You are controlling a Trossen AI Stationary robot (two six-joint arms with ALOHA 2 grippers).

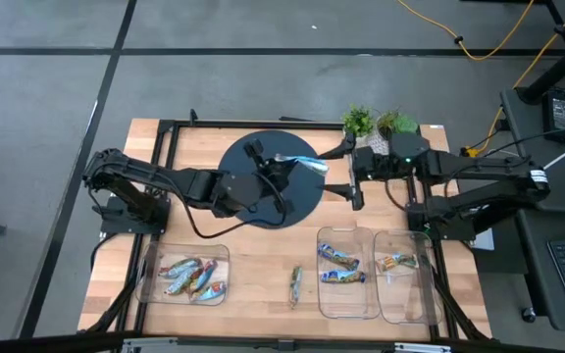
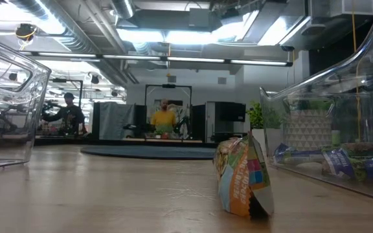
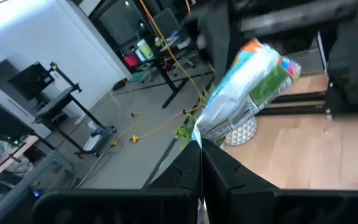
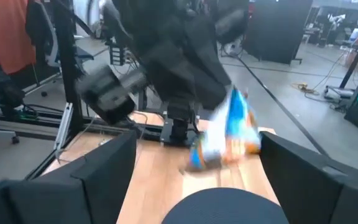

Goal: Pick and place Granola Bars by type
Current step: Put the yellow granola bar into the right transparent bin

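My left gripper (image 1: 287, 163) is over the black round disc (image 1: 253, 201), shut on a blue, white, green and orange granola bar (image 1: 307, 164). In the left wrist view the bar (image 3: 253, 71) sticks out past the shut fingers (image 3: 199, 149). My right gripper (image 1: 351, 183) is open just to the bar's right, facing it. Its wrist view shows the bar (image 4: 229, 127) ahead of the two spread fingers (image 4: 197, 143). One loose bar (image 1: 295, 284) lies on the wood near the front edge, and stands close in the low view (image 2: 241, 175). Other bars lie in clear trays. My left gripper pinches the bar by the flat crimped end seam (image 3: 197, 135) of its wrapper, between the two fingers. The fingers come level from the table's left, along the bar. The bar is lifted clear above the disc and points toward the table's right, away from the fingers.
The left tray (image 1: 155, 257) holds several mixed bars. The middle tray (image 1: 361, 304) holds blue bars (image 1: 339, 260), and the right tray (image 1: 415, 299) one orange-green bar (image 1: 398, 262). Two small potted plants (image 1: 376, 123) stand at the far edge. People show in the room beyond.
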